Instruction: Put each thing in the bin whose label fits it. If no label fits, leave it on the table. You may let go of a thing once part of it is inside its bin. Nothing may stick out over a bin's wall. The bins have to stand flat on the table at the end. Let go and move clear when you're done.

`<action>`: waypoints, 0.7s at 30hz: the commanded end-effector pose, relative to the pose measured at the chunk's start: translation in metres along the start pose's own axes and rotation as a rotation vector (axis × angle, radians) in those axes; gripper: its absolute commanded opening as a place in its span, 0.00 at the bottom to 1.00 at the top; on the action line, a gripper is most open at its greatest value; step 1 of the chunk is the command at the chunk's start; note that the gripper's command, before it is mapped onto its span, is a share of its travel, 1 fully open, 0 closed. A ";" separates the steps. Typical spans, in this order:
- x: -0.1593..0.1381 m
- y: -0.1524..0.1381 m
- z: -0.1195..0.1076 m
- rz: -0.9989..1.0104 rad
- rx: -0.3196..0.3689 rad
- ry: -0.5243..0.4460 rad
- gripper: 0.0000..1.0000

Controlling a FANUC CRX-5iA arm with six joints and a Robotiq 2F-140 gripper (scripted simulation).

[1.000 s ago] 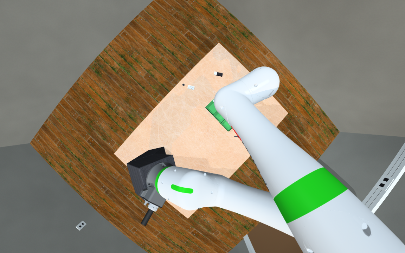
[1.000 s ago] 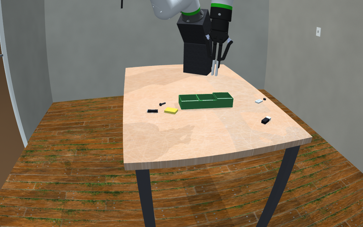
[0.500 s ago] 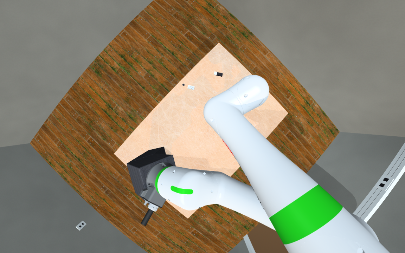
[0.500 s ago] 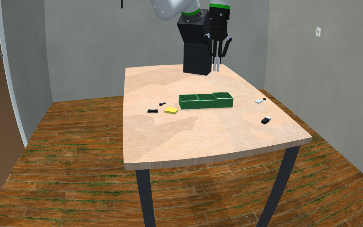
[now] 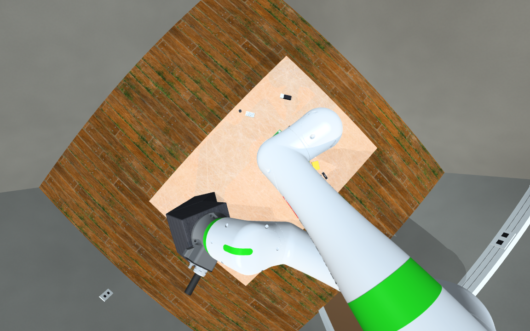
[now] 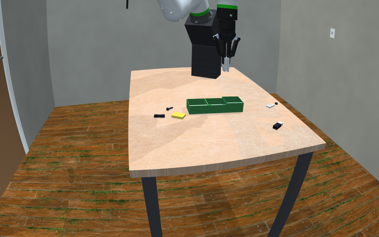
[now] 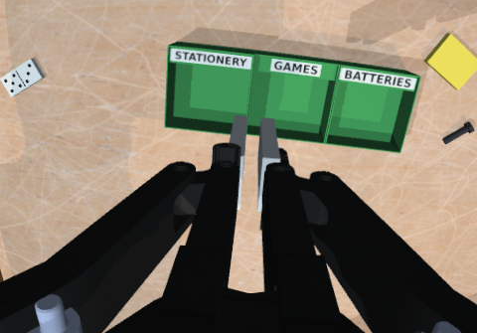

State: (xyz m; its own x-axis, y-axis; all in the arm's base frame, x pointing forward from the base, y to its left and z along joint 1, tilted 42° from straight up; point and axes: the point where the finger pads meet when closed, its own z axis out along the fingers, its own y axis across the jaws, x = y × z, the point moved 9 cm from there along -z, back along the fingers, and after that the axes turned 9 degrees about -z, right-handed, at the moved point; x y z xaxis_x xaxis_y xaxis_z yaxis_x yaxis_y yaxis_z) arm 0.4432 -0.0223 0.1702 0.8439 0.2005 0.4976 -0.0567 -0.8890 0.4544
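Note:
A green three-part bin stands mid-table, labelled STATIONERY, GAMES and BATTERIES; all three parts look empty. My gripper hangs high above the table behind the bin, slightly open with nothing between the fingers. A yellow pad, a black bolt and a small black battery lie on the BATTERIES side. A white domino, a small black round piece and a black-and-white eraser lie on the STATIONERY side.
The arm's black base block stands at the table's far edge. In the overhead view the arm hides the bin and much of the table.

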 end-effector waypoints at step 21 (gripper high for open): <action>-0.026 0.098 0.087 0.125 0.000 0.000 0.15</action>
State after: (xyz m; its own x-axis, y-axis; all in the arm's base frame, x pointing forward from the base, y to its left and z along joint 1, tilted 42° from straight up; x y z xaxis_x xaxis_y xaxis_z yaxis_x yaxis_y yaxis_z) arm 0.4521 -0.1205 0.1470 0.8453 0.0715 0.5294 -0.1675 -0.9056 0.3897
